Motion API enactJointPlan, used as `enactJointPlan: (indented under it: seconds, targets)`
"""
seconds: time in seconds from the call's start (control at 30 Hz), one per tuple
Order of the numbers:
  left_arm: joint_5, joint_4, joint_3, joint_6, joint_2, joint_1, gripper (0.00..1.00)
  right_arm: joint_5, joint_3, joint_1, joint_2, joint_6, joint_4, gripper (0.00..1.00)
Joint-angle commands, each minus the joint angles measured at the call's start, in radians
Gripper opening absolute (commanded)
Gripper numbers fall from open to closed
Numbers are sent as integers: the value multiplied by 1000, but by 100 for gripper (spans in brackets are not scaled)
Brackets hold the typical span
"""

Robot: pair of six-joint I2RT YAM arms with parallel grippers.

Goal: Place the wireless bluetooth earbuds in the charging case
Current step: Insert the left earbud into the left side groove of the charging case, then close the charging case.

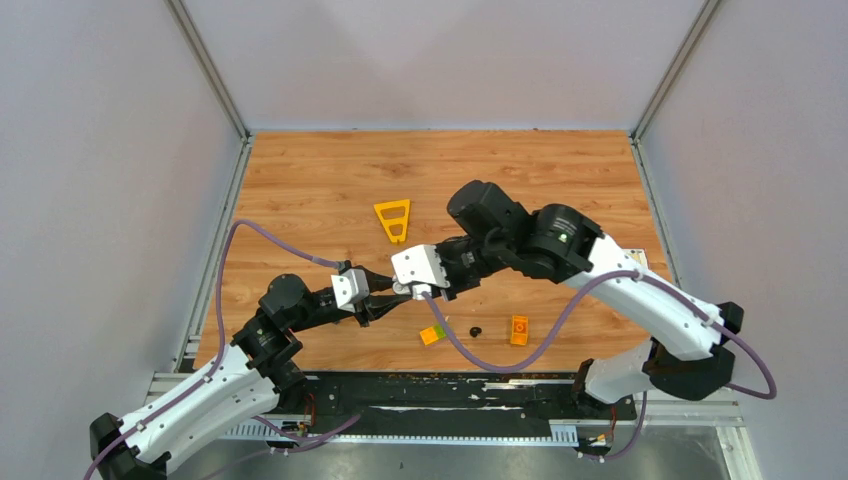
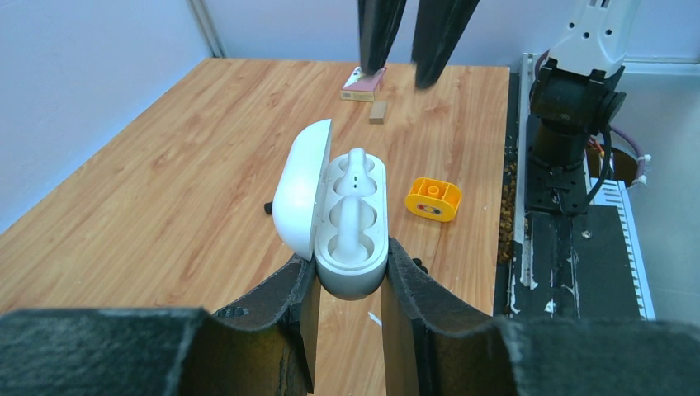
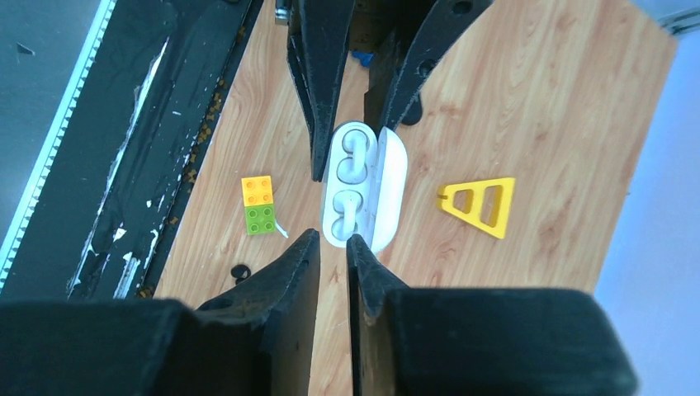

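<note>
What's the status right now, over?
Left claw shut on charging case, lid open, two white earbuds seated. Right claw open, empty, close over case. Black earbud loose on table. Nothing blocking.

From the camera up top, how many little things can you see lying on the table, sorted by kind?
Bricks: 2, the orange-and-green brick and the orange brick
Yellow triangle: 1
Black earbud: 1
Small box: 1
Total: 5

The smooth white oval plastic charging case [image 2: 330, 206] looked glossy; the black left fingers [image 2: 413, 301] were matt and faintly rough; the wood-grain desk [image 2: 165, 190] was smooth.
</note>
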Motion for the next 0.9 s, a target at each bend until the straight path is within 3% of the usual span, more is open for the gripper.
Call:
enactJointPlan:
  seconds: [0.0,0.13,0.23,0.33,0.87]
  targets:
    - [-9,27,-3,19,1,3,0,-16,-15,7,-117,17,37,20]
    - [-8,25,-3,19,4,3,0,11,-91,-35,-147,22,63,30]
    - [-6,25,-3,19,5,2,0,34,-158,-64,-151,45,88,57]
    - [-7,25,-2,16,9,2,0,62,-200,-68,-136,92,119,71]
    - [-16,20,-1,12,15,3,0,-68,-145,-64,-24,129,131,76]
